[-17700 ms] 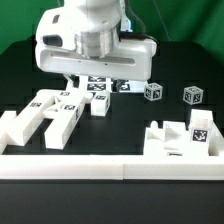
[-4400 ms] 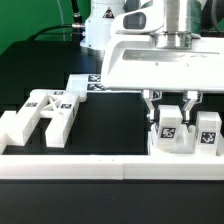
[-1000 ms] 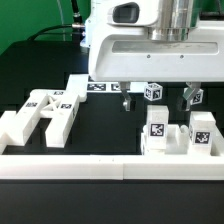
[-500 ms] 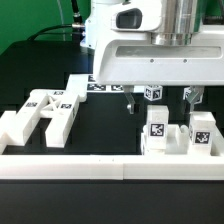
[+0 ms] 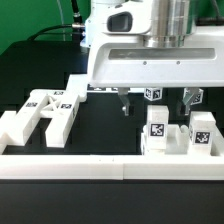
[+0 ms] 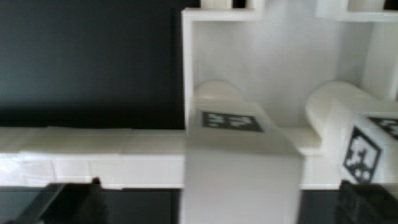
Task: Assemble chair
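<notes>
- over the right-hand group of chair parts (image 5: 170, 143), on the exterior view's right, your gripper (image 5: 155, 100) hangs with its fingers (image 5: 124, 101) spread wide and nothing pinched between them.
- just below the fingertips you can see a tagged post (image 5: 157, 124) standing upright in that group, with a second tagged post (image 5: 203, 131) beside it, toward the exterior view's right.
- your wrist view looks straight down on the same tagged post (image 6: 231, 130); the dark fingertips stand apart on either side of it and do not touch it.
- a small tagged cube (image 5: 153, 92) shows in the gap between the fingers, apparently farther back on the black table (image 5: 100, 135); a second cube (image 5: 198, 96) is partly hidden by one finger.
- the left-hand group of chair parts (image 5: 45, 112) lies well apart, on the exterior view's left, and a flat tagged piece (image 5: 80, 83) sits behind it.
- a long white rail (image 5: 100, 168) runs along the near edge, in front of both groups.
</notes>
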